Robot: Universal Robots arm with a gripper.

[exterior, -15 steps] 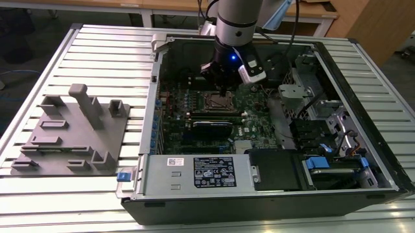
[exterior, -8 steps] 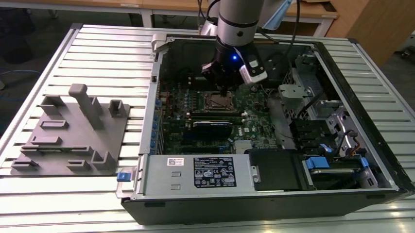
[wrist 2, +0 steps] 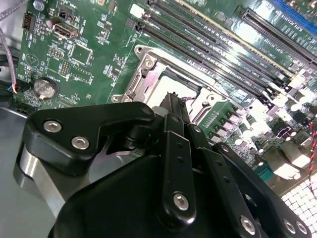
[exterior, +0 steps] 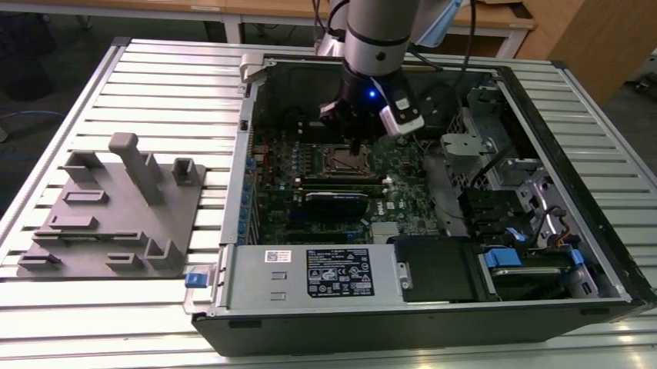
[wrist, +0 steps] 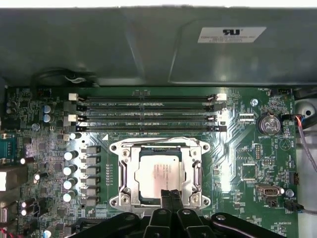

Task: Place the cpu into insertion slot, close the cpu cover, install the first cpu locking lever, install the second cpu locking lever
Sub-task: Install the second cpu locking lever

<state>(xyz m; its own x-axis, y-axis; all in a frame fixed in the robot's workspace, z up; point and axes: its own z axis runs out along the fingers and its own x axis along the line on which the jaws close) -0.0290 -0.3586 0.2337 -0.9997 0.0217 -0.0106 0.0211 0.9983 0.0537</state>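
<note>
One arm reaches down into the open computer case (exterior: 431, 254), and its gripper (exterior: 356, 144) hangs directly above the insertion slot (exterior: 346, 160) on the green motherboard (exterior: 401, 192). In the first wrist view the cpu (wrist: 159, 172) lies flat in the insertion slot (wrist: 159, 173), silver-grey top up, framed by the silver metal of the cpu cover (wrist: 194, 173), which lies down around the chip with the chip showing through its window. The gripper (wrist: 171, 194) has its two black fingertips (wrist: 166, 196) pressed together with no visible gap and nothing between them, meeting at the chip's six-o'clock edge, just right of its middle; whether they touch the metal I cannot tell. The four long memory slots (wrist: 148, 114) run side by side at twelve o'clock from the socket, a coin battery (wrist: 268, 124) sits toward two o'clock, and a column of silver capacitors (wrist: 72, 168) stands at nine o'clock. In the second wrist view the fingers (wrist 2: 171, 106) point down onto the near edge of the socket frame (wrist 2: 148, 74). On the slatted table (exterior: 154, 84), a grey fixture tray (exterior: 113, 223) lies at nine o'clock from the case, well apart from the gripper.
</note>
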